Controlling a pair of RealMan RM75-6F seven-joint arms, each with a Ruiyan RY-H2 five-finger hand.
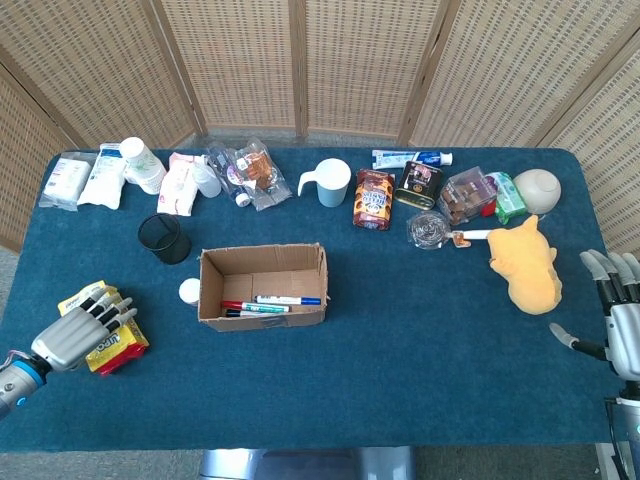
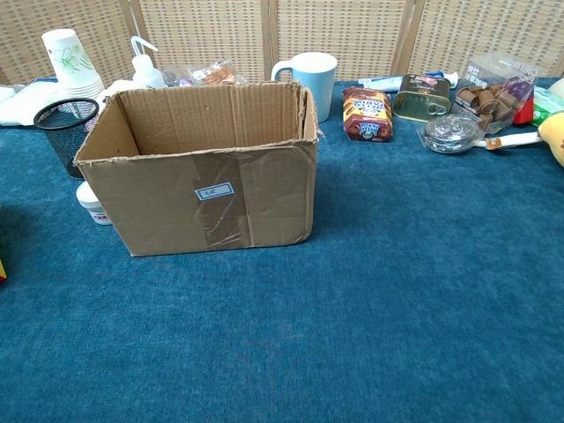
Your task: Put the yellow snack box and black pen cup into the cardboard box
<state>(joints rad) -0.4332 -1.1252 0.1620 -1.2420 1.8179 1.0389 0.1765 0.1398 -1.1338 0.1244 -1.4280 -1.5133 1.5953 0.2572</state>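
From the head view, the left hand lies on top of the yellow snack box near the left edge of the tabletop. Its fingers are laid over the box and a little apart, but I cannot tell if they hold it. The right hand is at the right edge of the tabletop, with its fingers spread wide and nothing in them. It is near the yellow plush toy but not touching it.

The black pen cup stands upright — just beside the back left corner of the cardboard box. The cardboard box sits open in the middle of the tabletop, a bit to the left, with some marker pens lying inside it. A small white jar is by its left wall. Along the far edge there are paper cups, a white mug and a brown snack bag.

From the chest view, the cardboard box is big and close, open at the top, with tape down its front. The black pen cup stands just beside its left back corner. The white mug is behind the box, and the brown snack bag is to the right of it. Only a tiny bit of the yellow snack box shows at the left edge — no hand shows here.
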